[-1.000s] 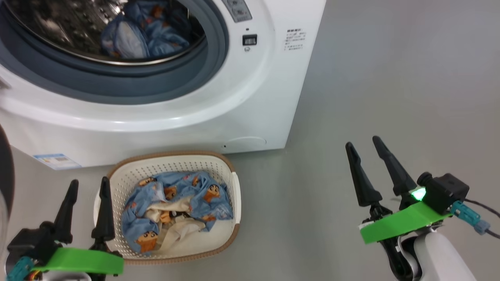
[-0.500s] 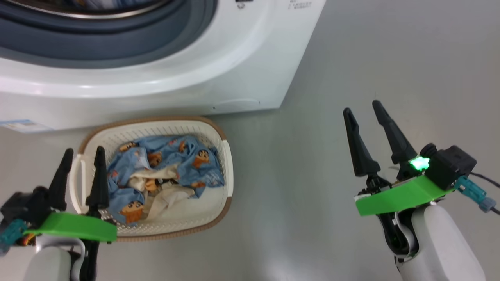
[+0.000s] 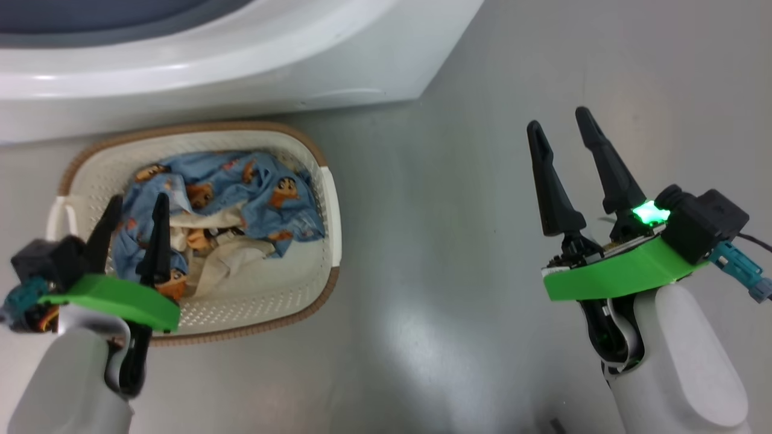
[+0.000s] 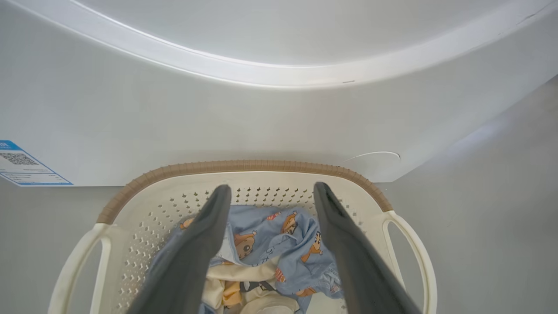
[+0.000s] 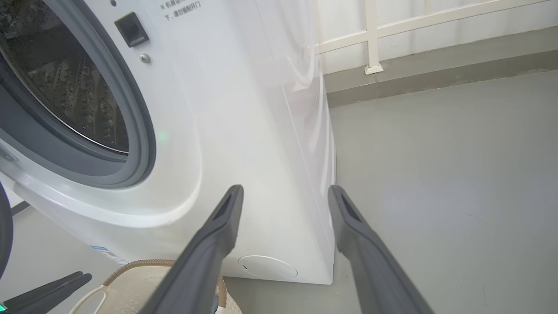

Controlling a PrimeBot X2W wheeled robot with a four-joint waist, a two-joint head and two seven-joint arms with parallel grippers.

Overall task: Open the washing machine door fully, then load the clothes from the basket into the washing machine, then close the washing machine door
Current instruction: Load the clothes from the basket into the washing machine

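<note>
Left pincer (image 3: 138,201) hangs open over the left part of the basket (image 3: 199,128), fingers spread and pointing at the clothes (image 3: 259,193), nothing held. Can't tell if the tips touch fabric. Right pincer (image 3: 557,120) is also open and empty, well right of the basket over bare floor (image 3: 434,241). Clothes lie bunched inside the basket, blue print with a cream piece at the middle. Basket stands on the floor just in front of the washing machine (image 3: 241,72), far rim near the machine's base. Right wrist view shows the drum (image 5: 65,87) mouth uncovered, so the door-opening step looks done. Step in hand, by judgement, is loading: reaching for the bundle. Next move calls for lowering the left pincer into the heap, closing on a thick fold that takes both blue and cream, then lifting clear of the rim. Edges to mind are the basket's left wall and handle beside the left finger, and the machine front just beyond the basket. Open room lies right of the basket and above it.
</note>
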